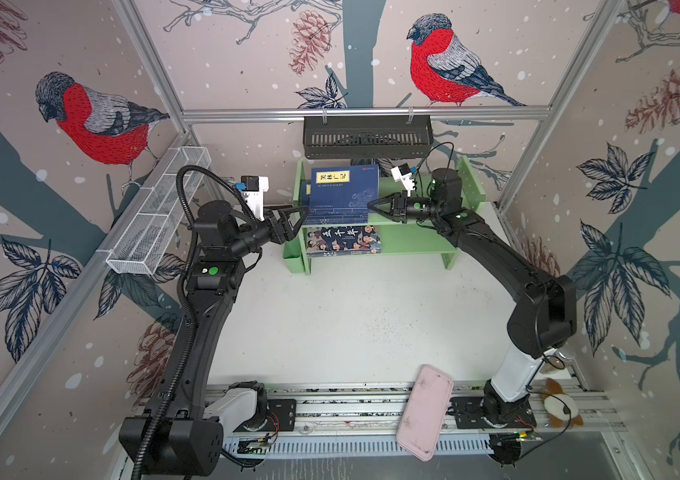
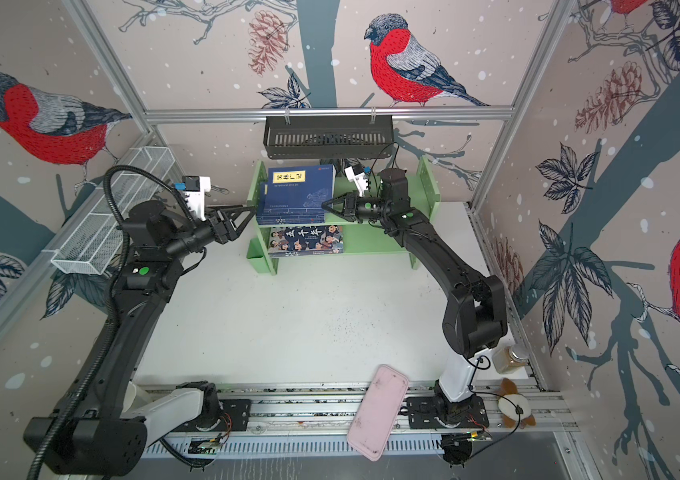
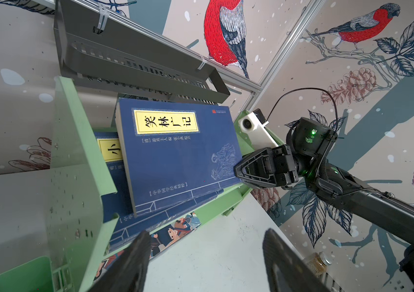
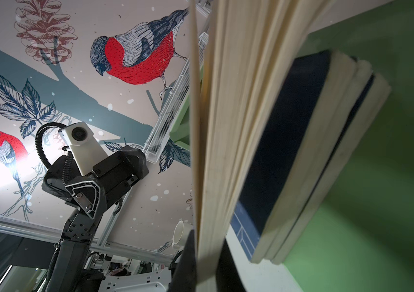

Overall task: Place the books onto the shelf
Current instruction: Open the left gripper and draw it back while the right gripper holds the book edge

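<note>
The light green shelf (image 1: 413, 245) (image 2: 375, 245) stands at the back of the table. Navy books with yellow labels lie stacked on its upper tier. The top navy book (image 1: 344, 191) (image 2: 300, 187) (image 3: 175, 156) lies skewed on the lower ones (image 3: 109, 151) (image 4: 327, 151). My right gripper (image 1: 369, 205) (image 2: 323, 204) (image 4: 207, 237) is shut on that top book's right page edge. The cartoon-cover book (image 1: 342, 241) (image 2: 307, 240) (image 3: 175, 228) lies on the lower tier. My left gripper (image 1: 303, 216) (image 2: 250, 217) (image 3: 207, 232) is open and empty, just left of the shelf's side panel (image 3: 74, 177).
A black slotted basket (image 1: 367, 137) hangs on the rail right above the shelf. A white wire-mesh basket (image 1: 159, 216) runs along the left wall. At the front lie a pink flat case (image 1: 425, 411), a plush toy (image 1: 560, 409) and a jar (image 2: 510, 358).
</note>
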Tool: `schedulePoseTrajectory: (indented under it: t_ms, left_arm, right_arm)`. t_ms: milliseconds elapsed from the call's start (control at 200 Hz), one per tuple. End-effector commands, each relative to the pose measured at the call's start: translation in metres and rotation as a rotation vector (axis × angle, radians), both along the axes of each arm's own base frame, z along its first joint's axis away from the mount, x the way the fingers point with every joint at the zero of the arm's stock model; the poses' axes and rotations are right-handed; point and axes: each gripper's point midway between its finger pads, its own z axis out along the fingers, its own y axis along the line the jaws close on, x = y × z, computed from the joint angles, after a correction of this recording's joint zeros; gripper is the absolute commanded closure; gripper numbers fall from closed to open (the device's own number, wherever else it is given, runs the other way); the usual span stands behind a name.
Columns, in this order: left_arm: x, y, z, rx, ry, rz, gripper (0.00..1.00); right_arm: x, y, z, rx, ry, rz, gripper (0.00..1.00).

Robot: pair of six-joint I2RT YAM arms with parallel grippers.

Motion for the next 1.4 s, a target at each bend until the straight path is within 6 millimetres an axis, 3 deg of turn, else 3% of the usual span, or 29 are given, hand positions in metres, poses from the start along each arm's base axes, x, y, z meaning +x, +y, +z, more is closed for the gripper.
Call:
schedulePoseTrajectory:
  t_ms: [0, 115, 400, 530, 880, 1160, 1395]
  left_arm:
    - [0.001, -0.001, 0.005, 0.001, -0.036, -0.009, 0.29]
    - [0.002, -0.001, 0.004, -0.004, -0.031, -0.011, 0.29]
    - [0.003, -0.002, 0.000, -0.007, -0.029, -0.016, 0.29]
    - [0.002, -0.001, -0.001, -0.006, -0.029, -0.017, 0.29]
    - [0.000, -0.002, -0.009, -0.012, -0.013, -0.020, 0.28]
    - [0.001, -0.003, -0.010, -0.030, -0.001, -0.029, 0.28]
    - [0.001, -0.004, -0.011, -0.040, 0.006, -0.033, 0.27]
  right_arm:
    - [0.001, 0.002, 0.003, -0.005, -0.028, 0.015, 0.98]
    - [0.004, 0.005, 0.001, -0.012, -0.014, 0.021, 0.92]
    - [0.012, 0.000, -0.012, -0.101, -0.011, -0.039, 0.53]
    - [0.021, -0.009, -0.023, -0.188, -0.022, -0.112, 0.48]
    - [0.041, -0.027, -0.025, -0.245, -0.077, -0.232, 0.49]
    - [0.038, -0.019, -0.010, -0.181, -0.114, -0.184, 0.52]
    - [0.039, -0.012, -0.013, -0.176, -0.112, -0.153, 0.60]
